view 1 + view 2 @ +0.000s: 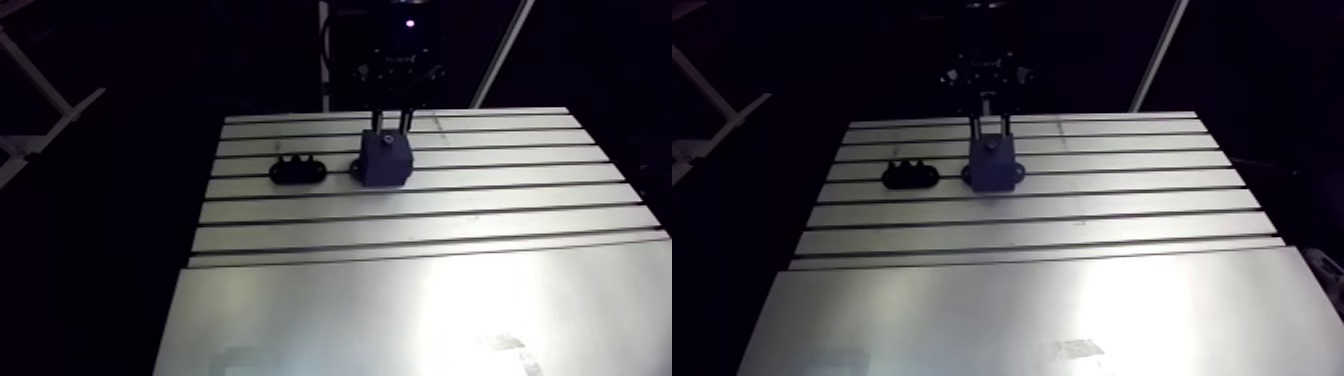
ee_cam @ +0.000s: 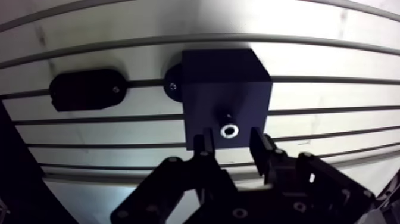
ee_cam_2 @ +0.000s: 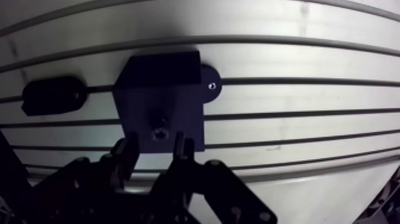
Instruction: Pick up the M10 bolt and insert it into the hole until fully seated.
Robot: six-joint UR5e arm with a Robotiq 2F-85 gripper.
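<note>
Dark, nearly black, the block (image 2: 223,89) stands on the slotted aluminium table (image 1: 420,310). We see the bright socket head of the M10 bolt (image 2: 229,130) set into the block's upper face, but its shank is hidden inside, so we cannot tell how deep it sits. The hand (image 2: 231,138) hangs just over the block with its two fingers (image 2: 206,146) apart, one on each side of the bolt head and, as far as we can make out, touching neither side. Just beside the block lies a black oval holder (image 2: 86,90), its surface lost in shadow.
</note>
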